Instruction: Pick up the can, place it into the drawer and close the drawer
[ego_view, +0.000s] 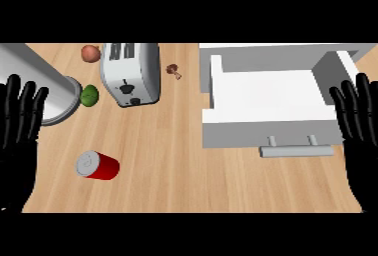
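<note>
Nothing done yet: the red cylindrical metal can stands untouched, well left of the open white drawer; both robot hands rest spread and empty.

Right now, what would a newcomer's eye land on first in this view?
The red can standing upright on the wood counter, lower left. Next, the open white drawer at upper right, its handle facing the robot. Both hands frame the scene with fingers straight: left hand at the left edge, right hand at the right edge.
</note>
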